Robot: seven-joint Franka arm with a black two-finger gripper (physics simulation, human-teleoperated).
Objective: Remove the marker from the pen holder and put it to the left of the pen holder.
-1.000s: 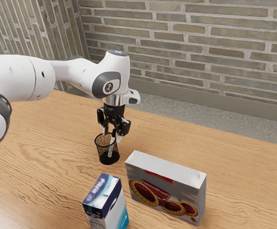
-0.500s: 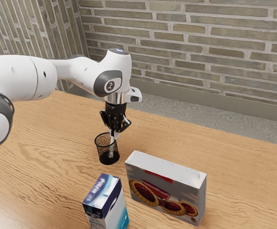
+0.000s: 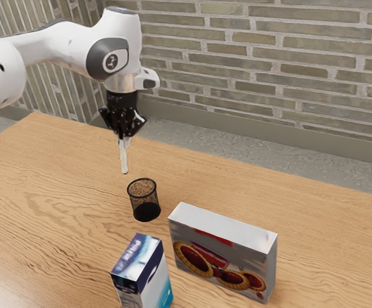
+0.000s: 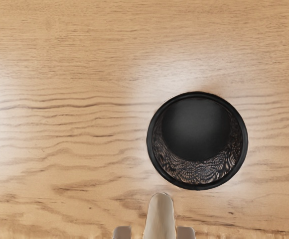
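One slender white marker (image 3: 124, 159), exterior view's upper left, clenched near-upright in black two-finger end effector (image 3: 122, 138), clear of black cylindrical mesh pen holder (image 3: 145, 211). Extraction judged complete; transfer in hand. Next: position left of holder, lower to wooden surface (image 3: 58, 192), release.

Brick walls behind a wooden tabletop (image 3: 58, 173).
Long, thin bricks in muted brown and grey-green, set in pale mortar, cover the back wall (image 3: 269, 51); it meets a patterned side wall (image 3: 19, 16) at a corner toward the exterior view's left. A plain baseboard (image 3: 288, 133) runs above a mottled grey floor (image 3: 288, 157). Wavy dark grain marks the wood, and soft light leaves pale sheens on it.
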